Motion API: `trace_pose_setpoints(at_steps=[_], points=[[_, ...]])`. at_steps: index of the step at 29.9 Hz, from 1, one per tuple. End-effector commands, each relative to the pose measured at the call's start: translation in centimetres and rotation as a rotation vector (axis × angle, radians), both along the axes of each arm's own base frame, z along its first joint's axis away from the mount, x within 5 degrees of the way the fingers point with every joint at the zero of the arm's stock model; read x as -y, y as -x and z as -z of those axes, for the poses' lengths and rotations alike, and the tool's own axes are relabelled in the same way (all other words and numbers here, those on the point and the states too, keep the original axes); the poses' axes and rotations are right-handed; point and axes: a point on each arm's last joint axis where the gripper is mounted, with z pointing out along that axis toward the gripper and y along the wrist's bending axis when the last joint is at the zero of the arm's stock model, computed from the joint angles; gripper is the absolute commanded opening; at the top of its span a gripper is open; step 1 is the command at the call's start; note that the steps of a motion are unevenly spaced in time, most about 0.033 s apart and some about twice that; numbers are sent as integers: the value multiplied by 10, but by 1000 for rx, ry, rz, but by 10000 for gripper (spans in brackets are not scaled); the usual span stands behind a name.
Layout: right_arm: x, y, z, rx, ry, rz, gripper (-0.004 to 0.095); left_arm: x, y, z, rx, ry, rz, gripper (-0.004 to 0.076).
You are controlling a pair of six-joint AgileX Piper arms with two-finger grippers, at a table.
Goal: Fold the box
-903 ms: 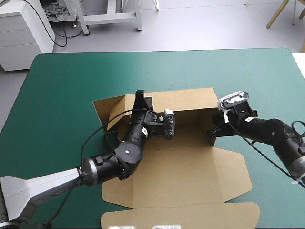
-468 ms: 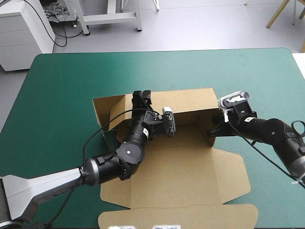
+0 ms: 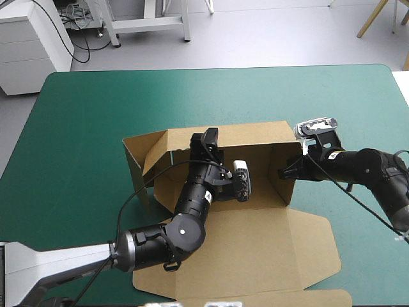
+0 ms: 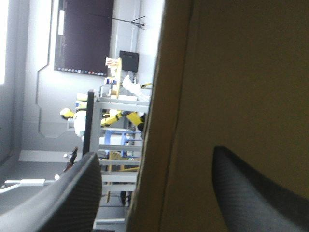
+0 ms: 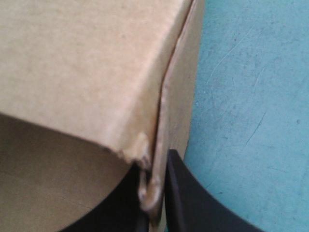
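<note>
Between the clenched black fingers of the right gripper point(image 5: 155, 208): the right wall point(image 3: 281, 179) of the brown box point(image 3: 255, 236). The left gripper point(image 4: 153, 164) is released, fingers straddling the far wall point(image 3: 249, 135). Both walls about as steep as just before; tray shape likely forming.

One cam overhead, two on the wrists.
High one looks forward and down over the teal-green table cover point(image 3: 77, 128) and the brown cut-cardboard box point(image 3: 255, 236). Left wrist cam is jammed against a box wall between the spread black fingers point(image 4: 63, 193) of the left gripper point(image 4: 154, 153), looking level past it. Right wrist cam is tight on the wall corner pinched by the right gripper point(image 5: 154, 193). All three share the box.
</note>
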Motion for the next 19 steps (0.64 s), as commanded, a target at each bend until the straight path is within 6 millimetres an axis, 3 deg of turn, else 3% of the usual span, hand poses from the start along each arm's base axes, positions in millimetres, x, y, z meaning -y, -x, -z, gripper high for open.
trace_pose_setpoints(at_steps=[1, 5, 9, 12, 19], points=[[-1, 4, -24, 13, -55, 35, 1, -9, 17, -45, 219, 51, -56, 454], [-1, 6, -36, -34, -72, 63, 1, -11, 39, -61, 255, 62, -5, 358], [0, -2, -41, -87, -45, 84, 0, -22, 56, -91, 288, 130, 38, 160], [-2, -18, -39, -146, -29, 80, 0, -36, 55, -121, 304, 228, 38, -13], [-10, -75, -25, -199, -13, 80, 1, -82, 13, -172, 232, 445, -106, -6]])
